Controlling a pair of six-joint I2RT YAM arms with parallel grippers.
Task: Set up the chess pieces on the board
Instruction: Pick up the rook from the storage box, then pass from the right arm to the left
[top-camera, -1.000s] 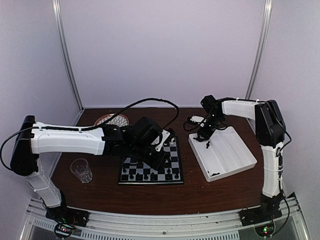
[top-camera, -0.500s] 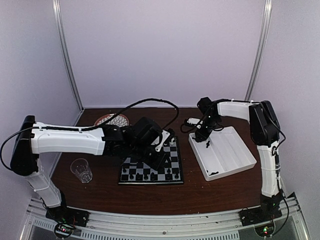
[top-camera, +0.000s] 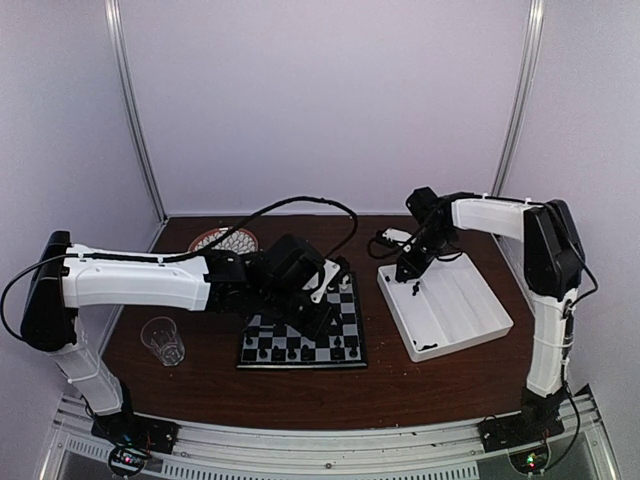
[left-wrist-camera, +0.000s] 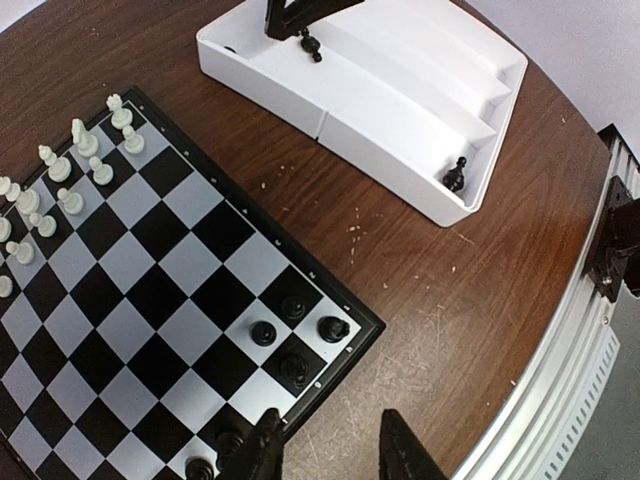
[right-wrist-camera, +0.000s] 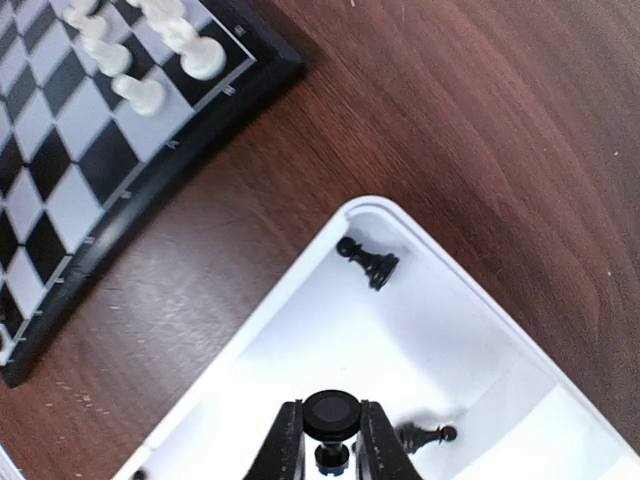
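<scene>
Pale lilac walls close in a dark brown wooden desk. A flat square chessboard of black and light-grey checks lies at its middle. A white compartmented plastic tray sits to the right of the chessboard, apart from it, with bare wood between them. A round patterned plate rests at the back left, and a clear drinking glass stands near the left front.

The left arm reaches across the chessboard. The left jaws are spread with nothing between them, above the board's near right edge. White chessmen stand in two rows along the board's far side. A few black chessmen occupy squares by the near right corner, just ahead of the spread jaws.

The right arm bends down over the tray's far left end. The right jaws are pinching a black chessman with a round top; whether it touches the tray floor cannot be told. A second black piece rests in the tray's corner, and a third black piece lies just beside the pinched one. At least one black chessman lies toppled at the tray's near end.
</scene>
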